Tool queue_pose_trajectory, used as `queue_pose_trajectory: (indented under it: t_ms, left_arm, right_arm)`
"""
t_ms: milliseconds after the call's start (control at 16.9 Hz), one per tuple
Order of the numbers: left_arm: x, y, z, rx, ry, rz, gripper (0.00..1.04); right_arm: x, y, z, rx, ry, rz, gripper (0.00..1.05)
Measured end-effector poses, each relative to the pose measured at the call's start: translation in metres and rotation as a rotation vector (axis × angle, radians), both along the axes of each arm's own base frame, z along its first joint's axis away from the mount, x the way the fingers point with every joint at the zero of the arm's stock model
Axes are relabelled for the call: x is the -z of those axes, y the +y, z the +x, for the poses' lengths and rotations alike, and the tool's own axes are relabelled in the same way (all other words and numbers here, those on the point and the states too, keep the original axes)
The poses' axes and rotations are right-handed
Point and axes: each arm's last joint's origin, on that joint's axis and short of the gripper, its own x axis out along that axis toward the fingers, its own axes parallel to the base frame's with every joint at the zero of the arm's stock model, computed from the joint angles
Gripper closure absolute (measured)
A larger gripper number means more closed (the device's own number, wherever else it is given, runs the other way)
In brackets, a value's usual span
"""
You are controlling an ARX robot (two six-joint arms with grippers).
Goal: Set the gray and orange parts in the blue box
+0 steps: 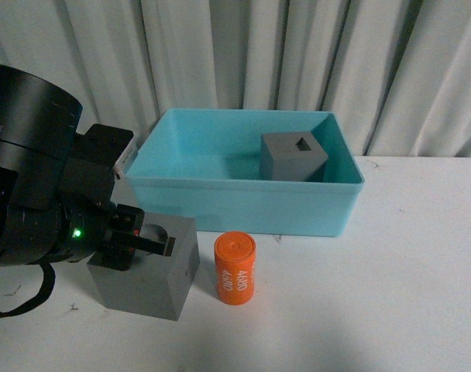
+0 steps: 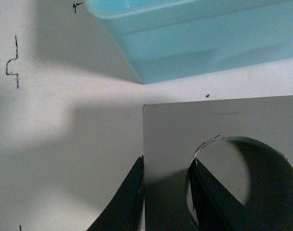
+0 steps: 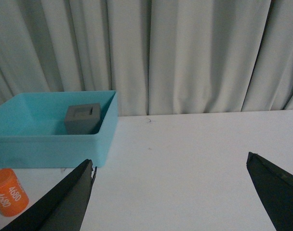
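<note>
You've got soft, even light in the front view, only faint shadows under the blue box [image 1: 243,203]. Left wrist view is dimmer: broad shadow across the table [image 2: 50,144], left fingers [image 2: 129,202] dark and blurry. Right fingers [image 3: 64,202] in the right wrist view are out-of-focus silhouettes.

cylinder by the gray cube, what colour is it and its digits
The cylinder is orange with white digits, clearest in the right wrist view.

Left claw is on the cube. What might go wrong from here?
The left claw pinches only one wall of the round-recess gray cube, one finger inside the recess, so it may tilt or slip when lifted. The orange cylinder stands close beside it and might get knocked over. The cube must also clear the turquoise bin at its front wall.
</note>
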Motion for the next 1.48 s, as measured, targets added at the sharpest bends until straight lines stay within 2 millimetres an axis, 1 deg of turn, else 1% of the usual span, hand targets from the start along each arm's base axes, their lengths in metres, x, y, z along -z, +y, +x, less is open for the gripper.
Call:
queue_pose_trajectory:
  t_ms: [59,177,236,295,354,472,531,590,649,708,826,885,1003,1062,1240,1299,1358,1476]
  left_arm:
    - [-0.008,0.0,-0.004,0.004,0.008,-0.013,0.84]
    - [-0.018,0.004,-0.009,-0.013,0.031,-0.031,0.86]
    - [-0.031,0.005,-0.013,-0.021,0.041,-0.054,0.86]
    - [-0.055,0.006,-0.014,-0.021,0.014,-0.094,0.86]
    - [-0.098,0.004,-0.008,-0.009,-0.085,-0.146,0.86]
    - [-0.159,-0.001,0.003,0.011,-0.243,-0.212,0.86]
    - [-0.181,-0.008,0.009,0.028,-0.29,-0.234,0.86]
    - [-0.194,-0.019,0.023,0.055,-0.318,-0.253,0.86]
    - [-0.195,-0.029,0.037,0.059,-0.326,-0.251,0.86]
    - [-0.188,-0.037,0.054,0.062,-0.318,-0.245,0.86]
    - [-0.159,-0.05,0.09,0.032,-0.262,-0.215,0.86]
    - [-0.137,-0.052,0.109,0.016,-0.247,-0.182,0.86]
    - [-0.113,-0.048,0.125,-0.013,-0.208,-0.138,0.86]
    - [-0.099,-0.044,0.133,-0.029,-0.203,-0.108,0.86]
    - [-0.089,-0.038,0.137,-0.047,-0.181,-0.093,0.86]
    - [-0.08,-0.032,0.141,-0.061,-0.165,-0.077,0.86]
    - [-0.075,-0.028,0.142,-0.075,-0.156,-0.068,0.86]
    - [-0.073,-0.023,0.145,-0.09,-0.163,-0.065,0.86]
  right_arm:
    - [0.0,0.0,0.0,0.0,0.0,0.0,0.06]
    - [0.0,0.0,0.0,0.0,0.0,0.0,0.06]
    - [0.0,0.0,0.0,0.0,0.0,0.0,0.06]
    - [0.0,0.0,0.0,0.0,0.0,0.0,0.06]
    - [0.0,0.0,0.0,0.0,0.0,0.0,0.06]
    - [0.0,0.0,0.0,0.0,0.0,0.0,0.06]
    - [0.0,0.0,0.0,0.0,0.0,0.0,0.06]
    - [0.0,0.0,0.0,0.0,0.0,0.0,0.06]
    - [0.0,0.0,0.0,0.0,0.0,0.0,0.06]
    - [0.0,0.0,0.0,0.0,0.0,0.0,0.06]
    - [0.0,0.0,0.0,0.0,0.0,0.0,0.06]
    - [0.0,0.0,0.0,0.0,0.0,0.0,0.06]
    - [0.0,0.0,0.0,0.0,0.0,0.0,0.06]
    - [0.0,0.0,0.0,0.0,0.0,0.0,0.06]
    - [0.0,0.0,0.0,0.0,0.0,0.0,0.06]
    - [0.0,0.0,0.0,0.0,0.0,0.0,0.06]
    - [0.0,0.0,0.0,0.0,0.0,0.0,0.06]
    - [0.0,0.0,0.0,0.0,0.0,0.0,0.06]
